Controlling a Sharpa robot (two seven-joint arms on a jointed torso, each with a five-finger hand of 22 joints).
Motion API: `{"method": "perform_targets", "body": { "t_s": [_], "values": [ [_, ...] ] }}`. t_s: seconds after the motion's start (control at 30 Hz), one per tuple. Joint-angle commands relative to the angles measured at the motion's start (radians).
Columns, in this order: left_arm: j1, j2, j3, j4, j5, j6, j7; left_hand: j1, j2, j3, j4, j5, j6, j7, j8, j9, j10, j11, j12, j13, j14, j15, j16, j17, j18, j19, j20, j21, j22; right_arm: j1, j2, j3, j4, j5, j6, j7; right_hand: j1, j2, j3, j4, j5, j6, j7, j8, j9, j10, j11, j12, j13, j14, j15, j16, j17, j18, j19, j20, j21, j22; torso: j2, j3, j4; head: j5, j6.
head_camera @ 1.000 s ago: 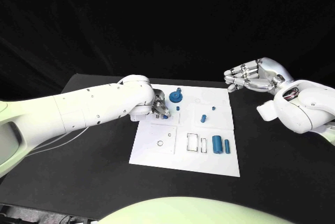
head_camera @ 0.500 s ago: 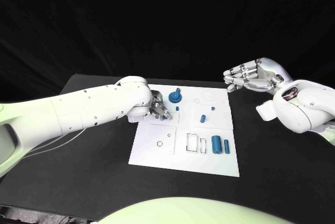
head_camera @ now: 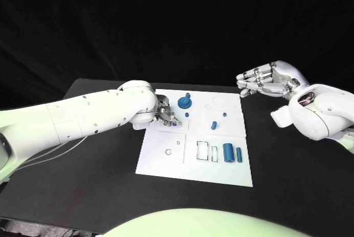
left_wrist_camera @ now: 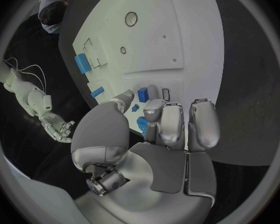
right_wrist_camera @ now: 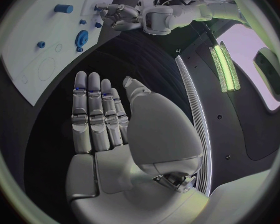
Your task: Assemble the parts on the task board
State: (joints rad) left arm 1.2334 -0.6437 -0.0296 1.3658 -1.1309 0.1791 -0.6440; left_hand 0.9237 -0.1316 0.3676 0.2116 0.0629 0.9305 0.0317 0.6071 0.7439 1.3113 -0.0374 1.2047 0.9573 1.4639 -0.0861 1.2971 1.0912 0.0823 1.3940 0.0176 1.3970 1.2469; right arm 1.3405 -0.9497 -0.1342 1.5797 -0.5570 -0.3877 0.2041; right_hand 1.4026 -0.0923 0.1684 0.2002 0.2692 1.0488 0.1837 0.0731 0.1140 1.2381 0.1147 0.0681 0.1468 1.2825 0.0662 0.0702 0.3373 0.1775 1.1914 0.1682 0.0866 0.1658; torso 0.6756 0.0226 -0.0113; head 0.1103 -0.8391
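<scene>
Left hand works at the task board; right hand waits aside.
Frame centre: the left hand (head_camera: 165, 115) curls down on the task board (head_camera: 166, 163), fingertips near a small blue part (left_wrist_camera: 143, 94). Upper right, the right hand (head_camera: 264, 82) hovers off the board, fingers apart, holding nothing.

white task board (head_camera: 193, 160) flat mid-table, small blue parts (head_camera: 228, 152) seemingly scattered

The head camera looks down on the task board (head_camera: 195, 160) from above; both wrist cameras look past their own robot hand at this same board.
</scene>
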Motion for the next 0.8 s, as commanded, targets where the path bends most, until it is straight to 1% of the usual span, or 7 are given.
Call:
{"method": "perform_targets", "body": {
  "t_s": [0.03,0.13,0.23,0.4,0.5,0.67,0.8],
  "values": [
    [0.002,-0.008,0.007,0.013,0.011,-0.021,0.002,0.012,-0.003,-0.023,0.011,-0.001,0.006,0.000,0.004,-0.001,-0.006,0.000,0.003,0.000,0.014,-0.008,0.007,-0.001,-0.012,0.008,-0.001,0.002,0.001,-0.001,0.001,0.000,-0.002,0.010,0.010,-0.002,-0.012,-0.001,-0.003,0.001,0.007,-0.008,-0.001,-0.005,-0.001,-0.010,0.001,-0.003,-0.001,-0.008,0.000,-0.005,-0.002,0.006,-0.002,0.006,-0.006,-0.001,-0.001,0.0003,-0.0001,0.001,0.004],
    [0.006,-0.020,0.017,0.025,0.028,-0.010,0.002,0.020,-0.003,-0.046,0.024,-0.002,0.002,0.001,0.004,-0.001,-0.011,0.001,-0.001,-0.008,0.014,-0.008,0.006,-0.002,-0.010,0.002,-0.001,-0.004,-0.010,-0.001,0.001,0.000,-0.004,0.011,0.010,-0.002,-0.012,-0.001,-0.003,0.001,0.007,-0.008,-0.001,-0.005,-0.001,-0.010,0.001,-0.003,-0.001,-0.008,0.000,-0.005,-0.002,0.006,-0.002,0.006,-0.006,-0.001,-0.001,0.0000,-0.0002,0.002,0.006],
    [0.022,-0.035,0.032,0.030,0.051,0.013,0.005,0.058,0.002,-0.069,0.026,-0.002,-0.020,0.010,-0.010,-0.010,-0.040,0.008,-0.031,-0.050,0.013,-0.003,0.005,-0.005,0.000,-0.025,0.002,-0.032,-0.056,-0.001,0.002,0.000,-0.008,0.012,0.014,-0.003,-0.013,-0.001,-0.003,0.002,0.007,-0.009,0.000,-0.005,-0.002,-0.011,0.001,-0.003,-0.001,-0.009,0.000,-0.005,-0.002,0.006,-0.003,0.007,-0.007,-0.002,-0.001,0.0003,0.0005,0.005,0.009],
    [0.081,-0.051,0.043,-0.008,0.068,0.035,0.012,0.091,-0.009,-0.139,0.048,-0.003,-0.054,0.030,-0.059,-0.053,-0.084,0.026,-0.079,-0.118,0.012,0.011,0.005,-0.006,0.007,-0.047,0.012,-0.061,-0.098,-0.002,0.007,0.000,-0.015,0.012,0.020,-0.005,-0.011,-0.003,-0.003,-0.001,0.008,-0.013,0.001,-0.006,-0.002,-0.015,0.003,-0.004,-0.002,-0.012,0.001,-0.006,-0.002,0.006,-0.005,0.008,-0.008,-0.004,-0.002,0.0007,0.0013,0.009,0.022],
    [0.107,-0.045,0.045,-0.052,0.068,0.024,0.018,0.123,-0.002,-0.203,0.073,-0.005,-0.055,0.039,-0.088,-0.092,-0.089,0.034,-0.085,-0.129,0.012,0.019,0.006,-0.006,0.008,-0.047,0.020,-0.066,-0.102,-0.003,0.010,0.000,-0.018,0.012,0.021,-0.004,-0.011,-0.003,-0.003,-0.001,0.008,-0.013,0.001,-0.006,-0.002,-0.015,0.003,-0.004,-0.002,-0.012,0.001,-0.006,-0.002,0.006,-0.005,0.008,-0.008,-0.004,-0.003,0.0009,0.0036,0.010,0.030],
    [0.124,-0.015,0.043,-0.131,0.042,0.021,0.029,0.169,0.020,-0.250,0.074,-0.002,-0.049,0.044,-0.106,-0.124,-0.093,0.038,-0.086,-0.132,0.011,0.022,0.006,-0.006,0.009,-0.046,0.023,-0.069,-0.104,-0.005,0.020,0.000,-0.024,0.012,0.022,-0.001,-0.010,-0.002,-0.002,-0.001,0.008,-0.013,0.001,-0.006,-0.003,-0.016,0.003,-0.004,-0.002,-0.013,0.002,-0.006,-0.002,0.006,-0.006,0.008,-0.009,-0.005,0.000,0.0001,-0.0029,0.016,0.042],
    [0.126,0.003,0.039,-0.168,0.027,0.019,0.033,0.184,0.026,-0.264,0.074,-0.002,-0.046,0.045,-0.110,-0.133,-0.096,0.039,-0.088,-0.136,0.011,0.023,0.006,-0.006,0.009,-0.047,0.023,-0.071,-0.106,-0.006,0.022,0.000,-0.025,0.012,0.022,0.000,-0.009,0.000,-0.001,-0.002,0.009,-0.013,0.001,-0.006,-0.003,-0.017,0.003,-0.003,-0.002,-0.013,0.002,-0.006,-0.003,0.006,-0.006,0.008,-0.009,-0.006,0.003,-0.0020,-0.0030,0.012,0.045]
  ]
}}
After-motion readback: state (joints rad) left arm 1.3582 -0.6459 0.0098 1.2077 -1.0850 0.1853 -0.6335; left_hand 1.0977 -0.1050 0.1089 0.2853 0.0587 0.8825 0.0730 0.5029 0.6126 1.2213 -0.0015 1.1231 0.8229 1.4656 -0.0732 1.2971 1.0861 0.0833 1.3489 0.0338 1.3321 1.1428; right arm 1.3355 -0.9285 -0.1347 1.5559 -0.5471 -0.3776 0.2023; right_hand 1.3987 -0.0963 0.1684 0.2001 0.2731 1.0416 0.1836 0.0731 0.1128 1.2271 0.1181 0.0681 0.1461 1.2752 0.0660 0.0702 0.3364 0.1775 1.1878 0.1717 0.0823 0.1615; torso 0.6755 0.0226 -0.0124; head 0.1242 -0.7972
